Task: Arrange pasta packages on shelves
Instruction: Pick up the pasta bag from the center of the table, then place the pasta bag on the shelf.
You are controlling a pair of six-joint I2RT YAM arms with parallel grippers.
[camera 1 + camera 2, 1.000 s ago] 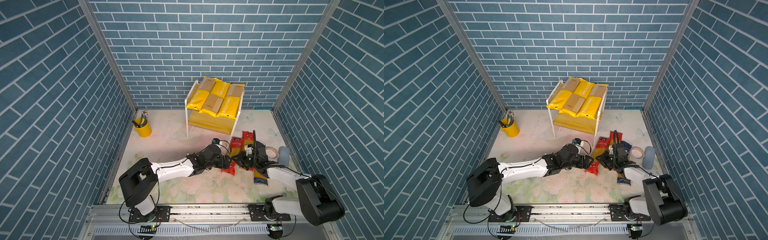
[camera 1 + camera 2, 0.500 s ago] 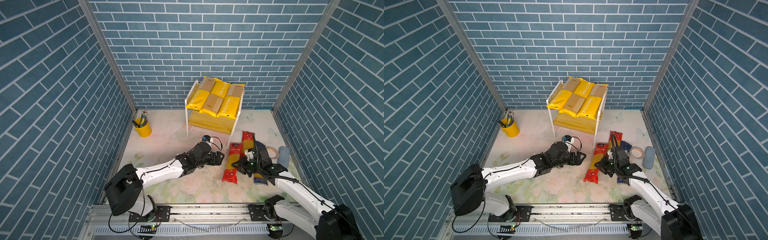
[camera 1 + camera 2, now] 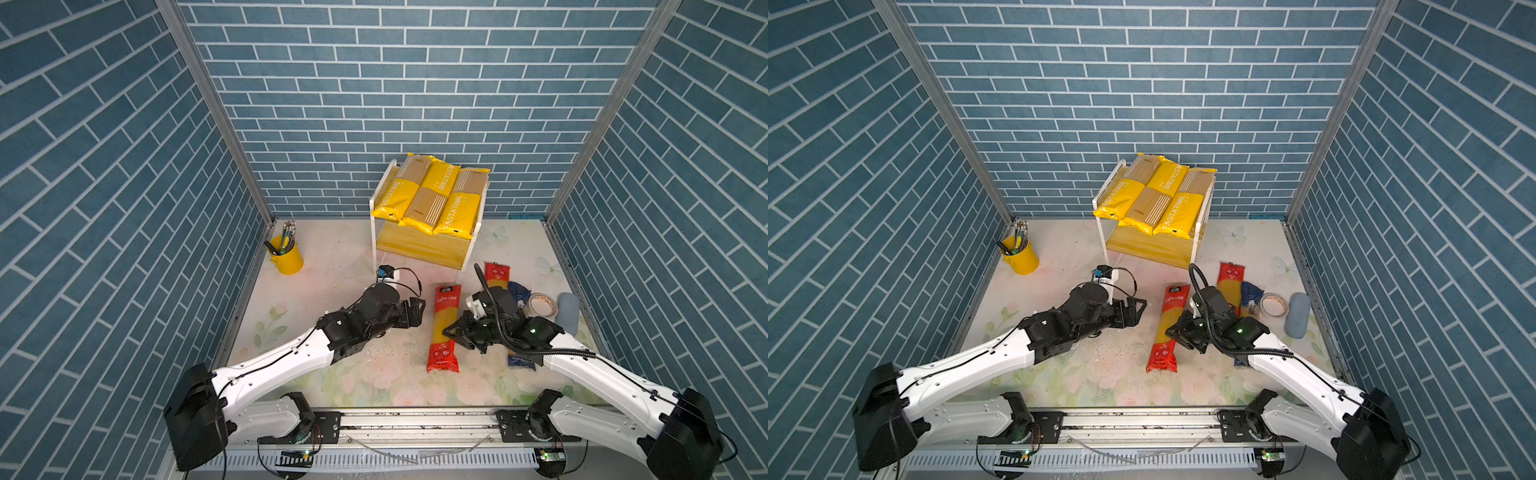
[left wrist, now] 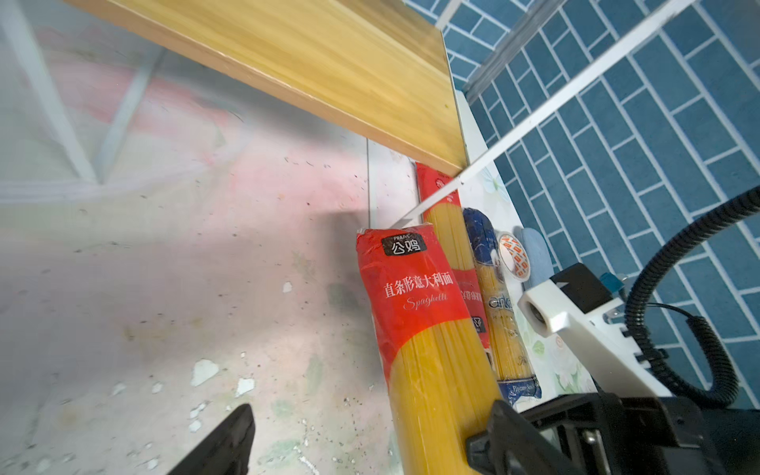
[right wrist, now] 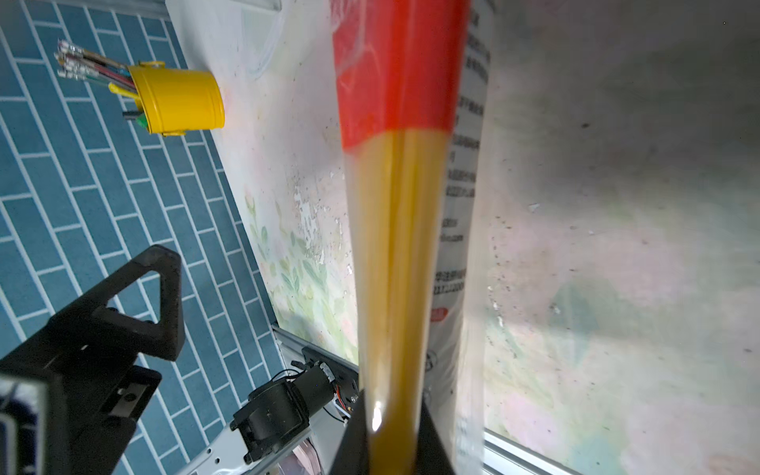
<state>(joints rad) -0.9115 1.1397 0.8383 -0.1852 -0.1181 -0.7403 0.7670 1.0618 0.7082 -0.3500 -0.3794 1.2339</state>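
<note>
Three yellow bags, two red-ended bags, one blue-ended bag, one rack.

The red-ended spaghetti bag is shiny clear plastic film. The shelf board is smooth grained wood, the bench matt and scuffed. The yellow pencil cup gleams, possibly painted metal; the fingers look matt black plastic.

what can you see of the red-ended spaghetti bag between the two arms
The red-ended spaghetti bag is a long, narrow clear-film pack, red at both ends, with yellow strands showing through the middle. Its far end bears a black label and white "Spaghetti" script. It runs lengthwise from in front of the shelf rack toward the robot's base. The right gripper has its jaws shut on its middle; the open left gripper is apart from it. Whether it rests on the table is unclear.
</note>
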